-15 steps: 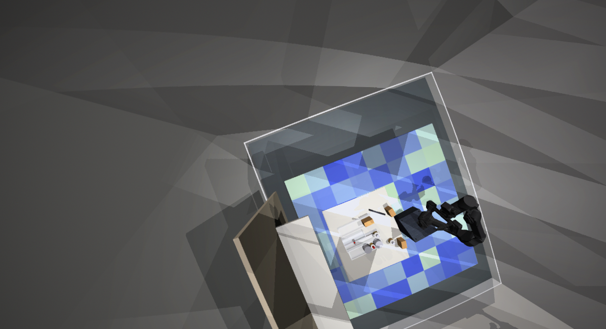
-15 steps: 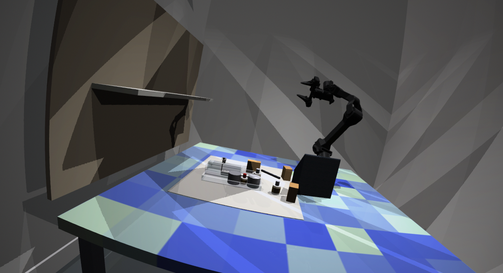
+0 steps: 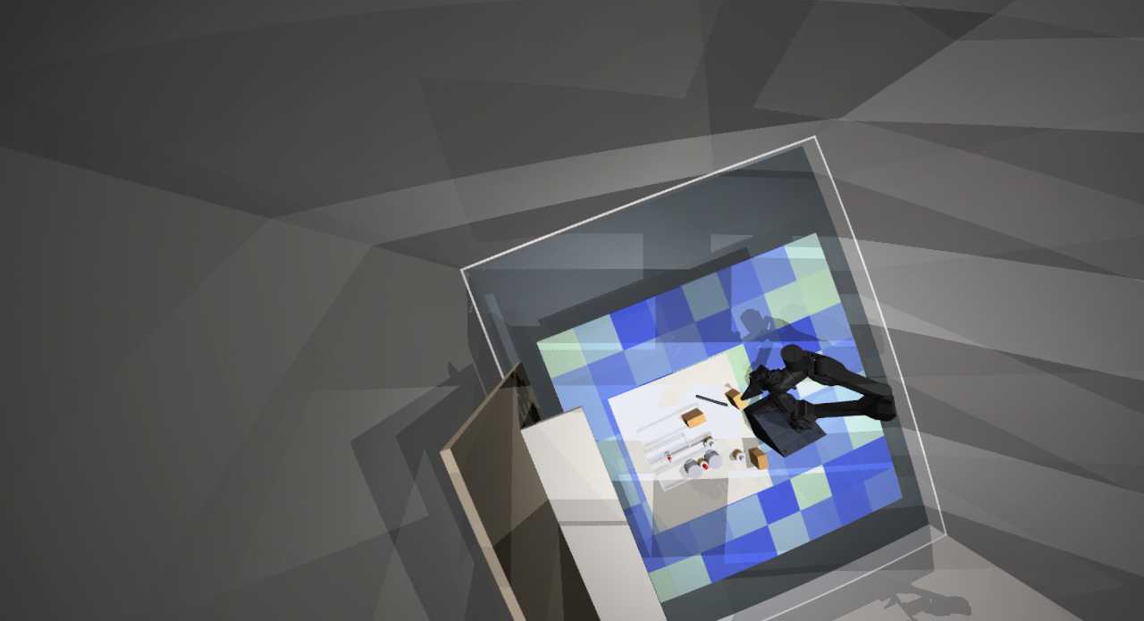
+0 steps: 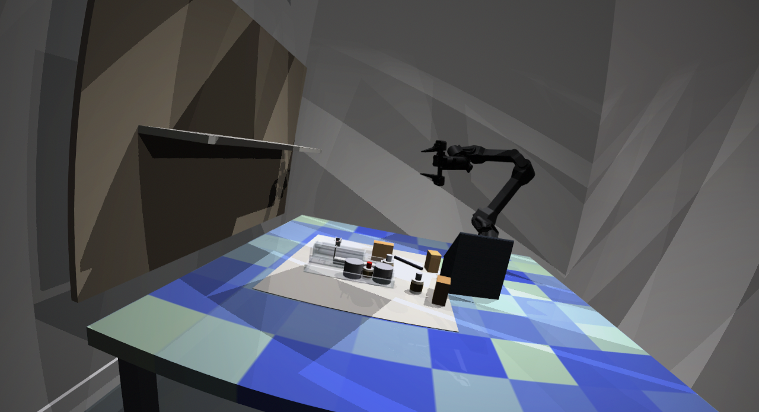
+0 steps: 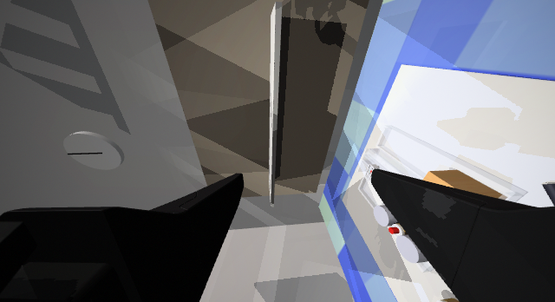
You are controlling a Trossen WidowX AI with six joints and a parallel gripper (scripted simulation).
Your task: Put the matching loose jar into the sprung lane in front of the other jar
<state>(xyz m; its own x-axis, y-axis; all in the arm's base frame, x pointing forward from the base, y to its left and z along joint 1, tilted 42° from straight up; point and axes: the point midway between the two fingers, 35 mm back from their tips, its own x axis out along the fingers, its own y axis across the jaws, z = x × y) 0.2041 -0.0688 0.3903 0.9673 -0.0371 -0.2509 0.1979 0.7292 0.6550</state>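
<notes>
My gripper (image 4: 422, 162) (image 5: 305, 177) is open and empty, high above the table and well away from the jars. A white-capped jar (image 3: 737, 455) (image 4: 416, 286) stands loose on the pale mat, beside an orange block. The clear lane rack (image 3: 654, 471) (image 4: 324, 272) lies on the mat. Another pale-capped jar (image 3: 709, 441) (image 4: 389, 259) stands at the rack's end nearer the arm. A red-capped jar (image 3: 702, 464) (image 4: 367, 270) (image 5: 394, 230) stands between two grey cylinders (image 3: 693, 468) (image 4: 354, 268) (image 5: 408, 248). The pusher plate and exact lane contents are too small to tell. My right finger hides part of the rack in the wrist view.
Orange blocks (image 3: 693, 417) (image 4: 440, 290) stand behind the rack and nearer the arm's dark base (image 3: 787, 432) (image 4: 480, 266). A black bar (image 3: 710, 399) (image 4: 408, 262) slopes behind the jars. A raised shelf (image 3: 559, 449) (image 5: 273, 98) projects from the brown panel (image 4: 121, 91) beyond the table.
</notes>
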